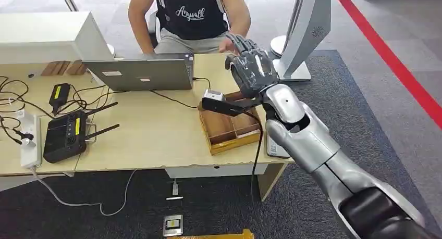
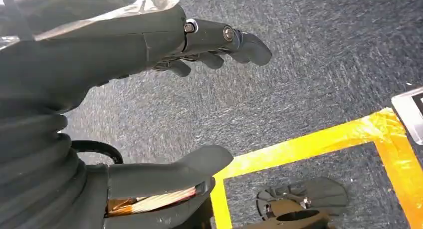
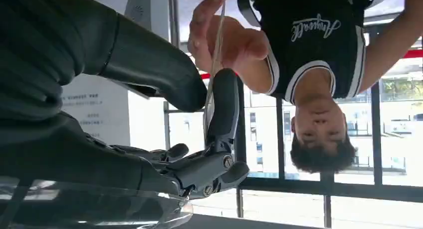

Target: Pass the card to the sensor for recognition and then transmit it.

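The right robot hand (image 1: 254, 67) is raised over the far right corner of the surface (image 1: 151, 140), fingers pointing away toward the seated person (image 1: 190, 15). In the right wrist view, the card (image 3: 214, 69) stands edge-on between its thick thumb and one dark finger (image 3: 224, 104), so this robot hand appears to pinch the near end of it while the other fingers curl loosely aside. The person's hand (image 3: 219, 32) grips the far end of the same card, so both hold it at once. The card's long axis runs straight out from the robot hand toward the person; the handover looks to be at the point where a release of the pinch would leave the card with the person.

The left robot hand (image 2: 164, 109) hangs low over grey carpet with yellow floor tape (image 2: 309, 144), fingers and thumb apart with nothing between them. It is well away from the card, so the right arm is the one that matters here.

Just below and to the left of the right robot hand is its own black wrist camera, cabled and held above a wooden tray (image 1: 229, 129). The tray's compartments look bare. Further left sit a laptop (image 1: 140, 72), a router (image 1: 65, 135) and a power strip (image 1: 30, 140).
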You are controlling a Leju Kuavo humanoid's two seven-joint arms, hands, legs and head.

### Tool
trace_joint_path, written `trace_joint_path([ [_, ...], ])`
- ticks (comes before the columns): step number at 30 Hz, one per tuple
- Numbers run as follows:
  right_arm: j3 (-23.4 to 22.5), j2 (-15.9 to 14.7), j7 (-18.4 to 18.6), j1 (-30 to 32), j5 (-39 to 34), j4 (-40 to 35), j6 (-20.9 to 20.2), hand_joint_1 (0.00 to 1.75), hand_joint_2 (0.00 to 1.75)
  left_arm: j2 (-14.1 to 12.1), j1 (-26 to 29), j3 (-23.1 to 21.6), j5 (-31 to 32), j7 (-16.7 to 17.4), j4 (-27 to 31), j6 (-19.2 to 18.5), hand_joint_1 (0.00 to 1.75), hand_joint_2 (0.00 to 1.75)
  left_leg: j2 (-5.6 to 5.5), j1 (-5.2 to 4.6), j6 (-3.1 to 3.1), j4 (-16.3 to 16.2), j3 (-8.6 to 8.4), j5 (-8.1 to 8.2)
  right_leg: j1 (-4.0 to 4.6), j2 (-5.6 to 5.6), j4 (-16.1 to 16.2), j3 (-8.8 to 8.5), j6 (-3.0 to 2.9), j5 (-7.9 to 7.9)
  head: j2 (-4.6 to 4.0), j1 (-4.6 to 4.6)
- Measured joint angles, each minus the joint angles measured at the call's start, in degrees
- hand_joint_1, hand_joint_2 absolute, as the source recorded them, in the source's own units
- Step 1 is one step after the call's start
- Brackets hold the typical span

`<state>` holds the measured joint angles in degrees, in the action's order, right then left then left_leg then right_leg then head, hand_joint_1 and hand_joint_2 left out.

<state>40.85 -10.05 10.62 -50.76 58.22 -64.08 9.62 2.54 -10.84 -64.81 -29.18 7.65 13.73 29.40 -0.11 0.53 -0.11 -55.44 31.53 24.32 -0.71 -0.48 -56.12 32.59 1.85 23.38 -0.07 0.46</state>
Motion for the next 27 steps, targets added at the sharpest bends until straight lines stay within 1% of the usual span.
trace_joint_path([
  [5,0.1,1.9,-0.7,-7.4,-2.1,12.1,0.2,1.75,1.75,0.0,-0.2,0.0,0.9,0.0,0.0,-0.1,0.00,1.75,-0.04,0.00,-0.01,0.0,0.02,-0.03,0.00,-0.03,0.0,0.00,0.00,0.00,0.00,0.00],
  [11,0.5,4.6,0.9,-11.7,-2.5,24.1,0.2,1.75,1.75,0.0,-0.2,0.0,0.7,0.0,0.1,0.0,0.00,1.75,-0.03,0.00,-0.01,0.0,0.03,-0.02,0.00,-0.03,0.0,0.03,0.00,0.00,0.00,0.00],
  [19,1.2,6.8,0.9,-12.9,-2.5,31.2,0.5,1.75,1.75,0.0,-0.2,0.0,0.4,-0.1,0.1,0.0,0.00,1.75,-0.02,0.01,-0.01,0.0,0.02,-0.02,0.01,-0.03,0.0,0.03,0.00,0.00,0.00,0.00],
  [25,1.4,7.6,0.8,-13.1,-2.6,34.1,0.6,1.75,1.75,0.0,-0.1,0.0,0.2,-0.4,0.1,0.1,0.00,1.75,-0.02,0.00,-0.01,0.0,0.00,-0.03,0.00,-0.03,0.0,0.03,0.01,-0.01,0.00,0.00],
  [26,1.5,7.7,0.8,-13.1,-2.6,34.4,0.6,1.27,1.75,0.0,0.0,0.0,0.2,-0.4,0.1,0.1,0.00,1.75,-0.02,0.00,-0.01,0.0,0.00,-0.03,0.00,-0.03,0.0,0.03,0.01,-0.01,0.00,0.00],
  [27,1.6,7.7,0.8,-13.1,-2.6,34.7,0.6,0.00,1.75,0.0,0.0,0.0,0.2,-0.5,0.1,0.1,0.00,1.75,-0.02,0.00,-0.01,0.0,0.00,-0.03,0.00,-0.03,0.0,0.03,0.01,-0.01,0.00,0.00],
])
